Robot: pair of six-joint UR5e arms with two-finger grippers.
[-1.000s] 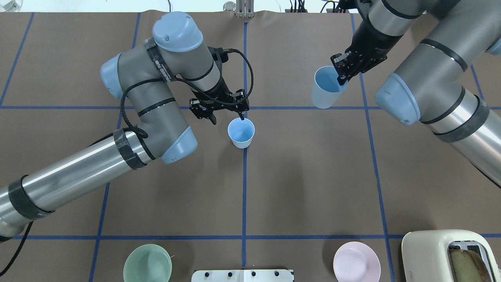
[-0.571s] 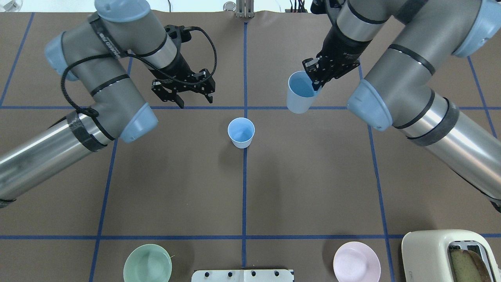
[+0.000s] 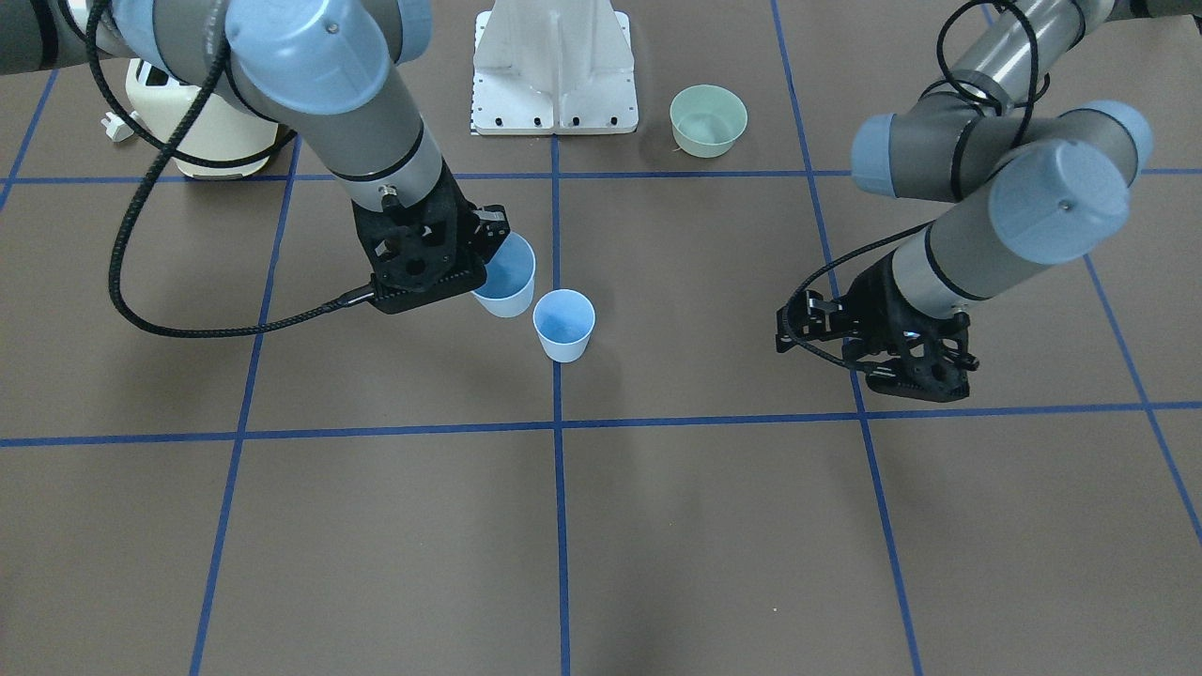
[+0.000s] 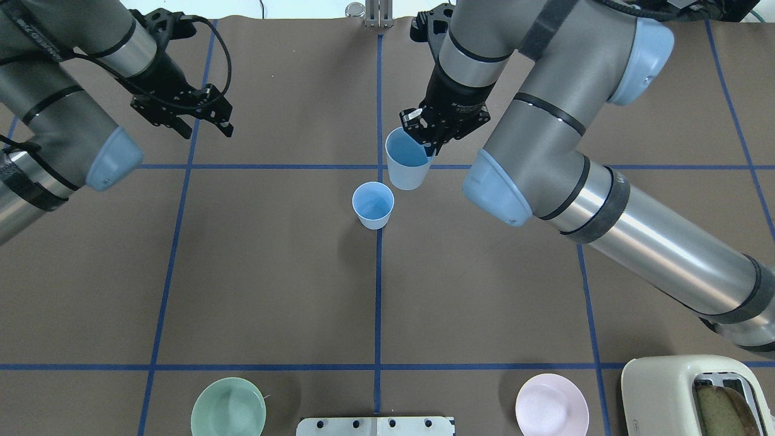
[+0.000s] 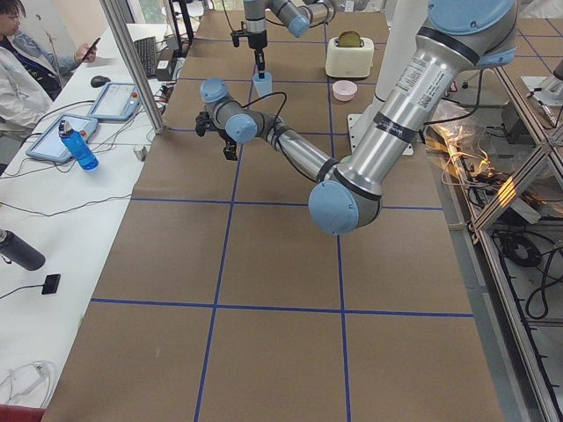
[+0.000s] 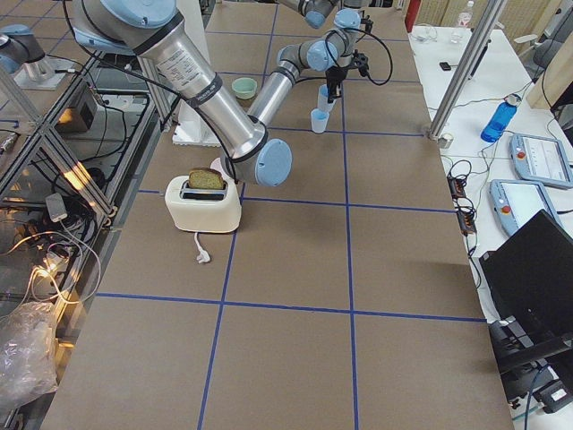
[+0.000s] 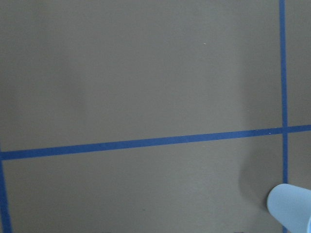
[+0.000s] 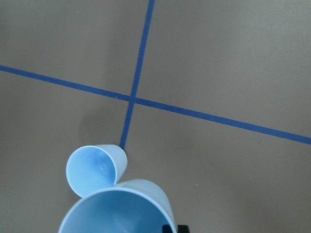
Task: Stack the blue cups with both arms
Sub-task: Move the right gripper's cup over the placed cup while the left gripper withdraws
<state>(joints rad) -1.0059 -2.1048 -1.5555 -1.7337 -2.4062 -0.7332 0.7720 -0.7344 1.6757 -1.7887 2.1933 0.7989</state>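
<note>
One blue cup (image 4: 373,204) stands upright and free on the centre tape line; it also shows in the front view (image 3: 563,324) and the right wrist view (image 8: 95,167). My right gripper (image 4: 431,142) is shut on the rim of the second blue cup (image 4: 407,160), holding it upright in the air just beside and beyond the standing one, also in the front view (image 3: 507,277). My left gripper (image 4: 203,130) is open and empty, far to the left of both cups (image 3: 916,385). A pale blue cup's edge (image 7: 291,213) shows in the left wrist view.
A mint-green bowl (image 4: 228,407) and a pink bowl (image 4: 551,404) sit at the near table edge. A cream toaster (image 4: 690,393) with bread stands at the near right corner. The white pedestal base (image 3: 554,66) stands between the bowls.
My left gripper drew back from the standing cup, up and to the left, staying open. My right gripper carried its cup leftward, from the right side to just beside the standing cup.
</note>
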